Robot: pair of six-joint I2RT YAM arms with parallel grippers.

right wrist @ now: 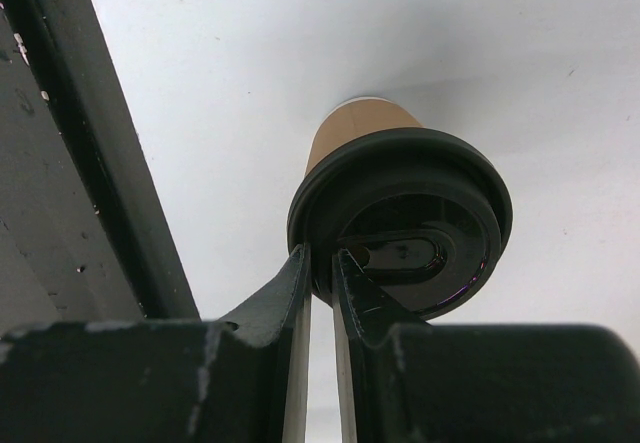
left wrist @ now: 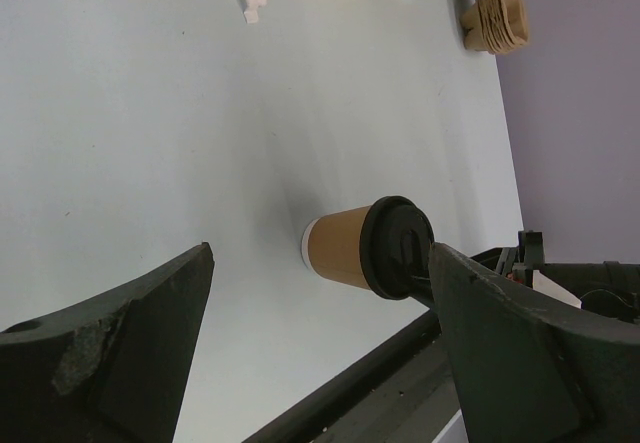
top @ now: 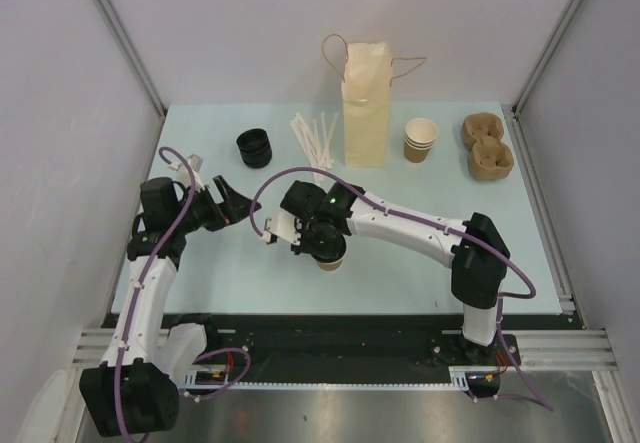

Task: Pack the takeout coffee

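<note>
The takeout coffee (top: 332, 260), a small tan kraft-paper cup with a round black plastic lid, stands upright on the pale blue-green table (top: 410, 275), near its front edge and about midway across. The right arm reaches in from the right, and its wrist hangs directly over the cup, hiding most of the lid from the overhead camera.

In the right wrist view the right fingers (right wrist: 290, 308) are drawn almost together, with only a thin slit of light between them. Their tips meet the near edge of the lid (right wrist: 420, 213). Both tips lie on the lid's top, near its edge, and nothing is pinched between them. The cup's base sits on the table below.

The left fingers (left wrist: 150, 313) are spread wide and hold nothing. They sit to the left of the cup, apart from it, and point towards it. In the left wrist view the cup shows between them, closer to one finger, whose tip overlaps the lid's edge.

Along the far side of the table stand a stack of black lids (top: 255, 148), a loose bundle of white stirrers (top: 318, 141), a tall cream paper bag with twisted handles (top: 365, 113), a stack of lidless tan paper cups (top: 421, 141) and brown moulded-pulp cup carriers (top: 487, 146). All of them are well apart from the cup.
</note>
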